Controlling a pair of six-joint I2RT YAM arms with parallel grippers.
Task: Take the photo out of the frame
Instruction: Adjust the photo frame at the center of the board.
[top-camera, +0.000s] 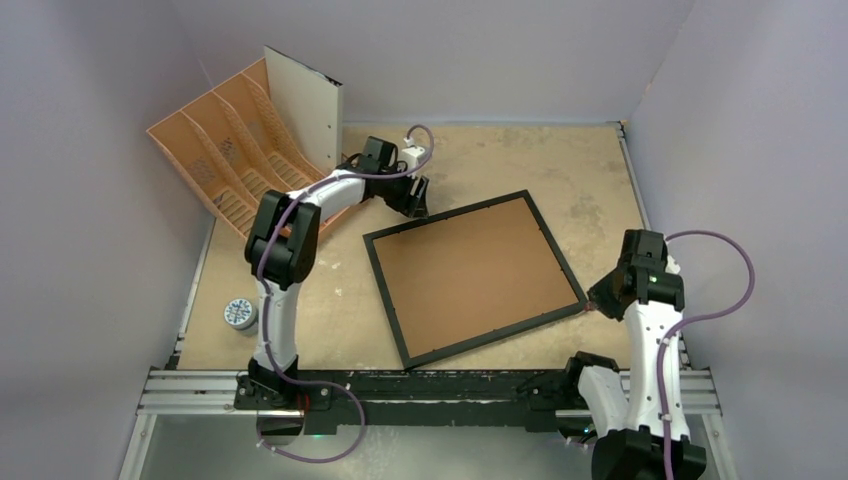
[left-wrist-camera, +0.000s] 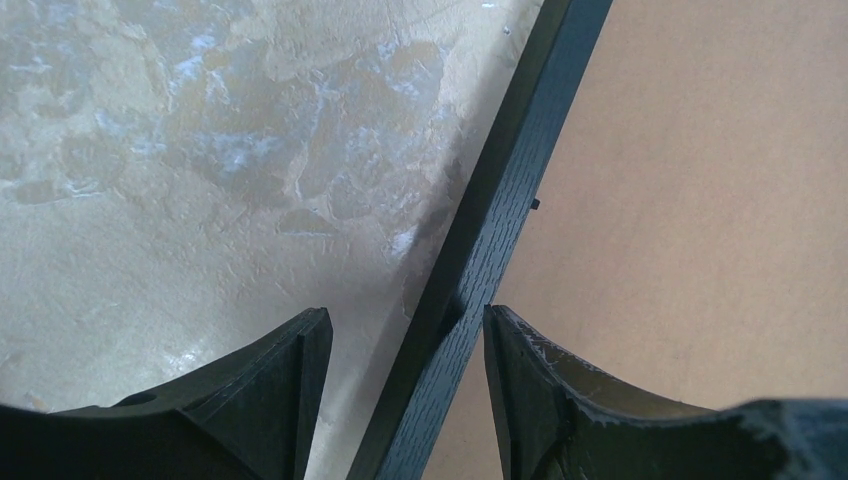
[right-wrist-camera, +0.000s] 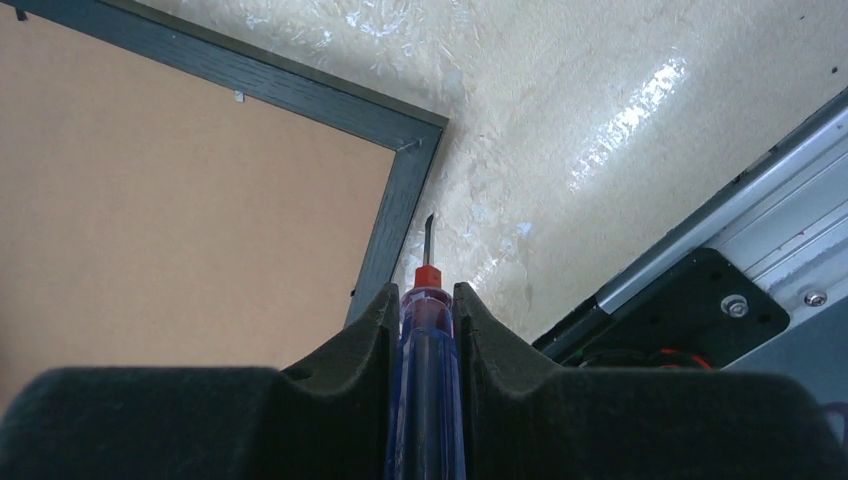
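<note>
The frame (top-camera: 386, 300) lay flat on the surface (top-camera: 520, 160), back up, with its brown backing (top-camera: 475, 275) showing. The photo was out of sight.

The left gripper (left-wrist-camera: 405, 318) stood at the frame's far edge, near the far-left corner. Its jaws were partly spread and straddled the black rail, one finger outside the frame and the other over the backing.

The right gripper (right-wrist-camera: 427, 295) was at the frame's near-right corner, clamped on a screwdriver (right-wrist-camera: 425, 380) with a blue handle and red collar. The tip pointed at the surface just outside that corner, and whether it touched could not be told.

An orange organiser (top-camera: 225, 150) stood well beyond the frame's far-left corner, with a white sheet (top-camera: 305, 105) leaning in it. A small round tin (top-camera: 239, 313) sat off the frame's left side.
</note>
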